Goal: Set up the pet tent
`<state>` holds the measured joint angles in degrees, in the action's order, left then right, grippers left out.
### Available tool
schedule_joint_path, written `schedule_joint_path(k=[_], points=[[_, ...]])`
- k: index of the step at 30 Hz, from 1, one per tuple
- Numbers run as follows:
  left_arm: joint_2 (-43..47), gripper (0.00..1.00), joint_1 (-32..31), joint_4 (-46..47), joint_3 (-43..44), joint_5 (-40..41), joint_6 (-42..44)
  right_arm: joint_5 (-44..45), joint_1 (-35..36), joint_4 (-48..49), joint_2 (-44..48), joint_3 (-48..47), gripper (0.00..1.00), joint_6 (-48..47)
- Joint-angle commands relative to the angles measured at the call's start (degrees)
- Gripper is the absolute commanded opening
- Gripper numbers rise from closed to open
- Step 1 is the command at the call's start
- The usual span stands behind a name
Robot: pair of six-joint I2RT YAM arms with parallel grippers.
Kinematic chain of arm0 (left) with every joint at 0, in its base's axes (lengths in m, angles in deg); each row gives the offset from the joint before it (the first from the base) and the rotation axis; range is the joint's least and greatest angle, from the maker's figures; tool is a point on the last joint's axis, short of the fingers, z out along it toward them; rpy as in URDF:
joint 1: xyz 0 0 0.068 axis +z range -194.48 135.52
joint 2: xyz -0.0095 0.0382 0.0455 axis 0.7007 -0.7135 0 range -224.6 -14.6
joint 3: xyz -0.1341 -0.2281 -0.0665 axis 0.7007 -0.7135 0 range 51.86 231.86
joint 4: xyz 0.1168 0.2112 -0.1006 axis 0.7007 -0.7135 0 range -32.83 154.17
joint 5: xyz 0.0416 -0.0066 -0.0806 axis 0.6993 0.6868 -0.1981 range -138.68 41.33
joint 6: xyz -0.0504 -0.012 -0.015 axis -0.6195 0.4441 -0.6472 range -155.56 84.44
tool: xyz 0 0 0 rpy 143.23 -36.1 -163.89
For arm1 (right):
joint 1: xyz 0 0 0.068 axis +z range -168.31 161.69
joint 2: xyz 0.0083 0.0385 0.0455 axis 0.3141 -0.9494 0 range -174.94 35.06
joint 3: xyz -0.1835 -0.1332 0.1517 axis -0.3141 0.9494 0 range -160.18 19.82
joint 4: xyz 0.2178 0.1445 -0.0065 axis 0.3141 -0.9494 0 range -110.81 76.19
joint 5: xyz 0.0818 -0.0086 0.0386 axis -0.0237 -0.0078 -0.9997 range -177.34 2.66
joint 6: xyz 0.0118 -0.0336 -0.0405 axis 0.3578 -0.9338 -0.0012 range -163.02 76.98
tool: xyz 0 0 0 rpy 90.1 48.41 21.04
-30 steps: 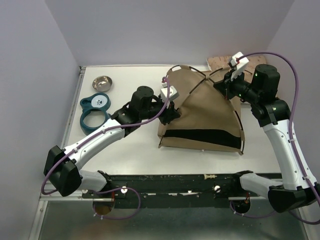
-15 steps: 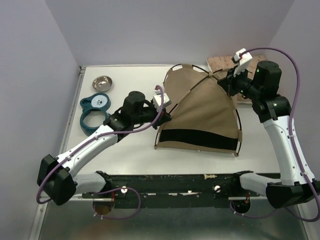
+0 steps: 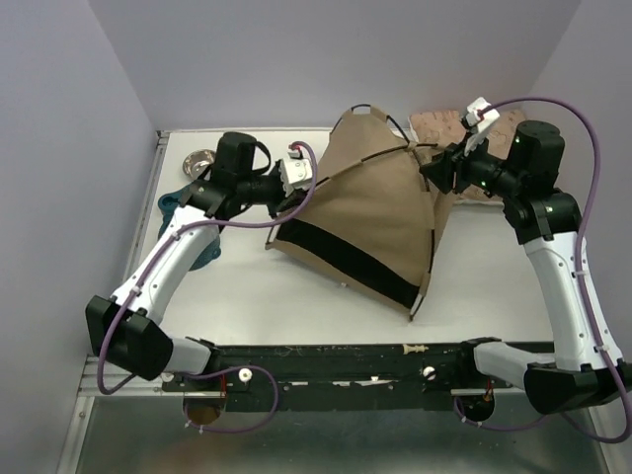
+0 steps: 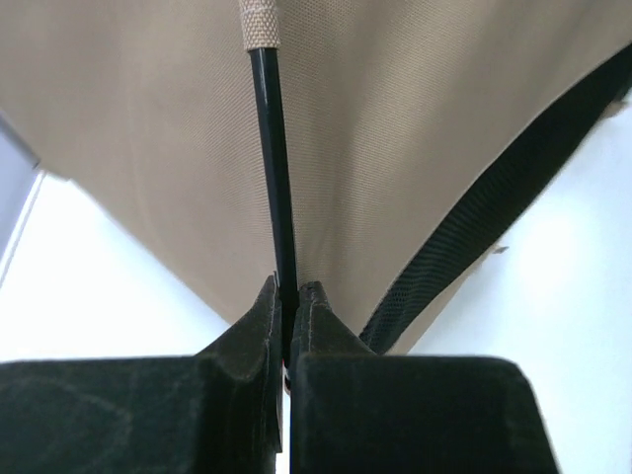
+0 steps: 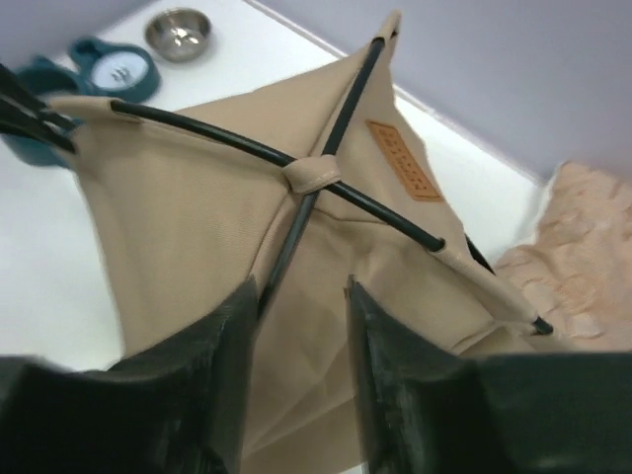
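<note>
The tent [image 3: 365, 217] is sitting up but tilting, needing straightening, left gripper [image 4: 287, 296] pinching its 9 o'clock pole [image 4: 272, 168], right gripper [image 5: 301, 286] hanging open, empty.

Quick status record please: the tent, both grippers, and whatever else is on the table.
tent: pet tent, tan fabric, sitting askew; black poles bowed and crossing at the top
left gripper: left gripper shut on a black pole at the tent's left corner
right gripper: right gripper open, at the tent's upper right side, holding nothing
label: orange-brown patch near the pole crossing
back right: pink cushion
far left: steel bowl and teal ring, apart from the tent
</note>
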<state>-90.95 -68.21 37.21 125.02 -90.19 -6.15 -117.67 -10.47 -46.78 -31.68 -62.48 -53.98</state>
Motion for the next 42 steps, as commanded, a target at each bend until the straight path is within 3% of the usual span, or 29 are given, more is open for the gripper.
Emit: schedule_joint_path(k=[1, 3, 6, 8, 13, 14, 16, 20, 25, 31, 34, 37, 42], points=[[-5.98, 0.03, 5.87, -28.2, 9.69, -4.01, 32.84, -6.39, -3.17, 0.1, 5.12, -1.98, 0.65, -5.82], [-9.67, 0.1, 8.77, -33.84, 14.17, -5.14, 42.62, -9.12, -4.05, -1.47, 5.66, -3.38, 0.83, -7.49], [-19.32, 0.13, 13.78, -41.3, 25.66, -6.47, 50.99, -12.99, -7.2, -7.61, 3.2, -7.42, 0.96, -11.26], [-26.35, 0.27, 15.72, -45.27, 34.98, -6.12, 54.34, -14.14, -10.19, -10.69, 1.01, -9.1, 0.99, -14.42], [-34.65, 0.66, 19.24, -32.23, 47.06, -5.68, 42.44, -16.52, -16.44, -19.84, -7.42, -12.35, 0.99, -25.41], [-34.56, 0.71, 19.59, -25.84, 47.5, -5.59, 36.13, -17.39, -17.41, -21.85, -8.92, -13.05, 0.99, -27.51], [-33.16, 0.75, 19.51, -22.53, 48.12, -5.24, 27.5, -19.15, -17.94, -27.82, -12.43, -15.42, 0.98, -32.08], [-24.13, 0.84, 19.16, -13.83, 40.77, -7.34, 3.24, -21.44, -17.94, -34.44, -15.79, -13.43, 0.94, -37.11], [-5.15, 0.84, 13.63, 0.12, 15.92, -5.33, -17.32, -22.49, -17.94, -32.51, -17.1, -6.56, 0.91, -38.96], [5.77, 0.86, -1.65, 5.77, -0.19, 0.38, -31.58, -24.87, -17.77, -29.44, -20.53, -3.13, 0.89, -37.82], [5.78, 0.86, -8.07, 5.43, -3.37, 5.73, -32.57, -23.82, -17.24, -23.48, -20.98, 0.2, 0.89, -35.8], [4.21, 0.85, -11.51, 6.48, -3.65, 9.78, -32.66, -22.59, -16.71, -19.68, -21.76, 2.76, 0.78, -34.4], [-0.1, 0.81, -13.89, 7.36, -1.89, 13.13, -32.4, -22.41, -16.71, -21.08, -20.72, 5.83, 0.36, -35.97]])
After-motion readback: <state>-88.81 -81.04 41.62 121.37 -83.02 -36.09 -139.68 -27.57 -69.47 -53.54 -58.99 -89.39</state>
